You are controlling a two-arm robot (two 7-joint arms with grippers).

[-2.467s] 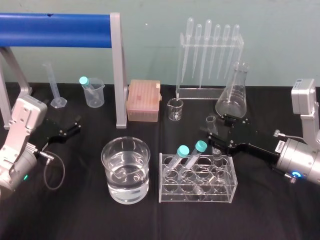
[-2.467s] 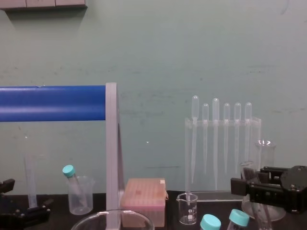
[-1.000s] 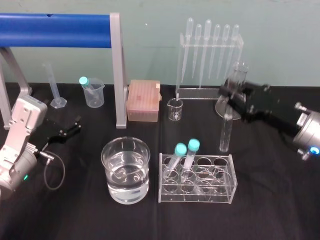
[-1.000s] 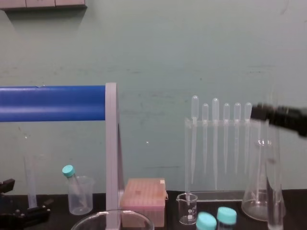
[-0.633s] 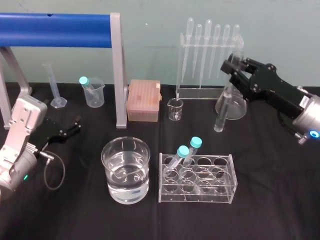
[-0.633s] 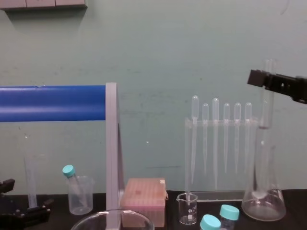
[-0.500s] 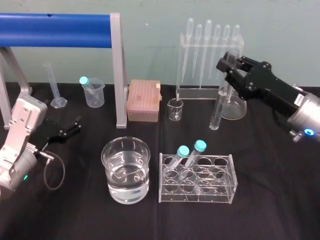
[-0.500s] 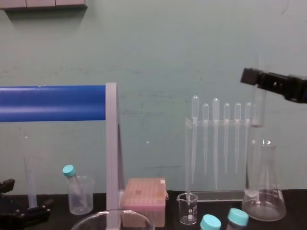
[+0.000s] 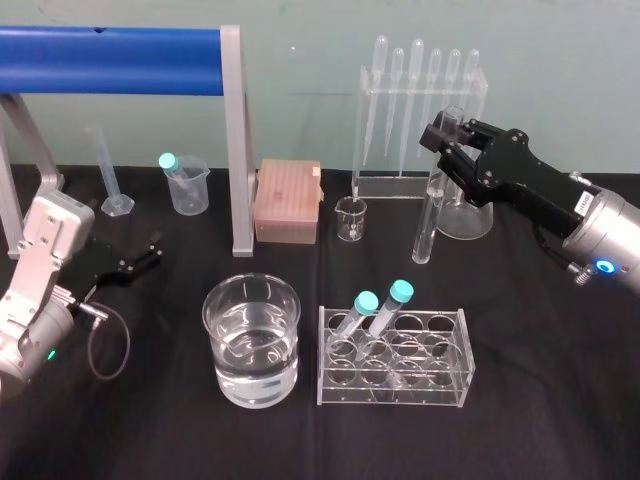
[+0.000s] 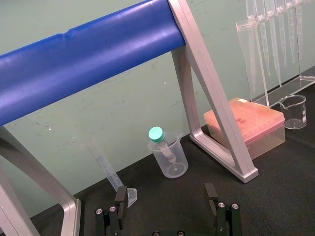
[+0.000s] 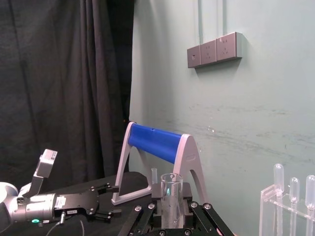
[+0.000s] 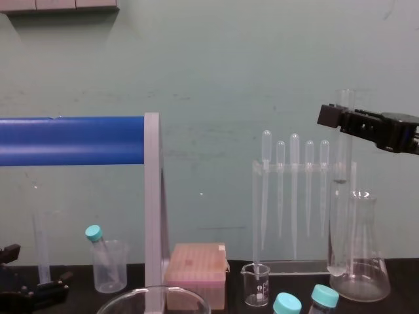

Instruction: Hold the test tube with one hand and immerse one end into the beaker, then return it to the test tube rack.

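My right gripper (image 9: 445,136) is shut on the test tube (image 9: 428,220) near its open rim and holds it almost upright in the air, in front of the pipette stand and right of centre. In the chest view the test tube (image 12: 340,216) hangs below the right gripper (image 12: 342,120), beside the conical flask. The right wrist view shows both fingers against the test tube (image 11: 171,204). The beaker (image 9: 251,340), part full of water, stands front left of the test tube rack (image 9: 440,372). My left gripper (image 9: 140,258) rests open at the far left; its fingers (image 10: 221,214) stand wide apart.
Two teal-capped tubes (image 9: 380,305) lean in the rack. Behind stand a conical flask (image 9: 468,212), a pipette stand (image 9: 420,110), a small glass beaker (image 9: 351,218), a pink tip box (image 9: 288,200), a plastic cup (image 9: 187,185), a measuring cylinder (image 9: 108,175) and a blue-barred frame (image 9: 235,140).
The right gripper has lifted the test tube up from beside the rack. The left arm has not moved.
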